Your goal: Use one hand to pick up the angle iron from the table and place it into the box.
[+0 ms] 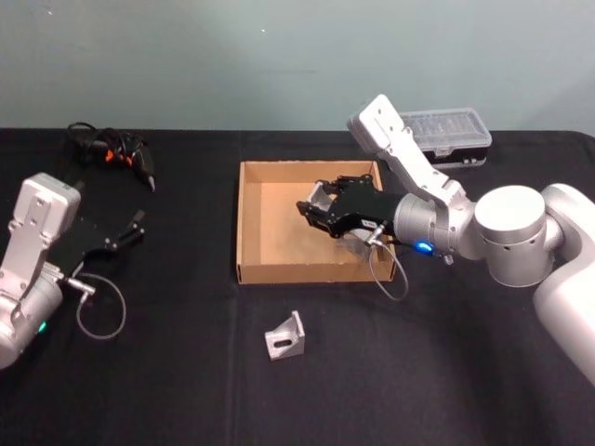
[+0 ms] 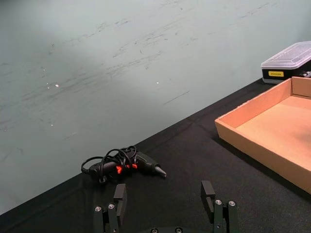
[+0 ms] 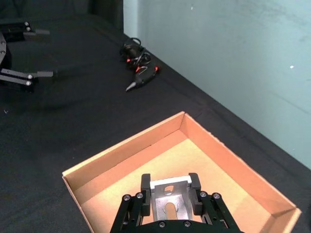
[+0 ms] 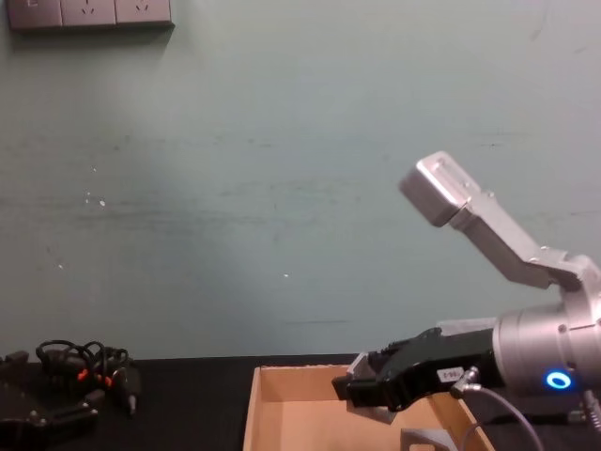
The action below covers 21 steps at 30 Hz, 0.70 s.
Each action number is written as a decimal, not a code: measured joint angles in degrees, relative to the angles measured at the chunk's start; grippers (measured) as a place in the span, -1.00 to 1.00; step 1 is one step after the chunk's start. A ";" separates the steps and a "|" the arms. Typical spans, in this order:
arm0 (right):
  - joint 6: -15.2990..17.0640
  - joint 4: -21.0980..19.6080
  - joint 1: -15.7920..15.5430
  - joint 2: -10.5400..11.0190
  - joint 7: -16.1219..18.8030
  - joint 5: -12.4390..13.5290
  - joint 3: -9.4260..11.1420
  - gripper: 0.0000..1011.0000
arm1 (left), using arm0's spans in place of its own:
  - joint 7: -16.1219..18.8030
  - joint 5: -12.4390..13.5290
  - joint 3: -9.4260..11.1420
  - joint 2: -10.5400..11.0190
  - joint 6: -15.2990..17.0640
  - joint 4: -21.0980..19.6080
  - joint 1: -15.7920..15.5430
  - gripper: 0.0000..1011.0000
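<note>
Transport-to-release step: the black jointed right end effector (image 1: 314,209) on its silver-grey arm hangs over the wide, shallow tan cardboard box (image 1: 279,237), above the box's right half. Its fingers pinch a small silver-grey metal angle iron (image 3: 169,201) across its slotted face. The bracket looks to be above the box floor, not resting on it. A second angle iron (image 1: 284,336), the same grey L-shaped bracket, lies on the flat matte black table (image 1: 186,372) just in front of the box's near wall, apart from it. The black left end effector (image 2: 165,199) is parked well left of the box, fingers spread, holding nothing. A black plastic case with clear lid (image 1: 453,137) sits behind the box's far right corner. A black-and-orange corded tool (image 1: 119,150) lies beyond the box's far left corner, well apart. Judgement: the pick is done and the place is nearly finished. The next move calls for lowering toward the box floor clear of the walls, then parting the fingers and lifting straight out so the bracket doesn't snag. Dropping it from here could make it bounce or tip.
</note>
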 joint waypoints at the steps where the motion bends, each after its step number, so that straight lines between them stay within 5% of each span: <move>1: -0.04 0.56 0.22 -0.25 0.14 -0.06 -0.09 -0.10 | 0.00 0.00 0.00 0.00 0.00 0.00 0.00 0.98; 21: -0.52 6.42 1.53 -3.18 2.33 -1.28 -1.62 -0.10 | 0.00 0.00 0.00 0.00 0.00 0.00 0.00 0.98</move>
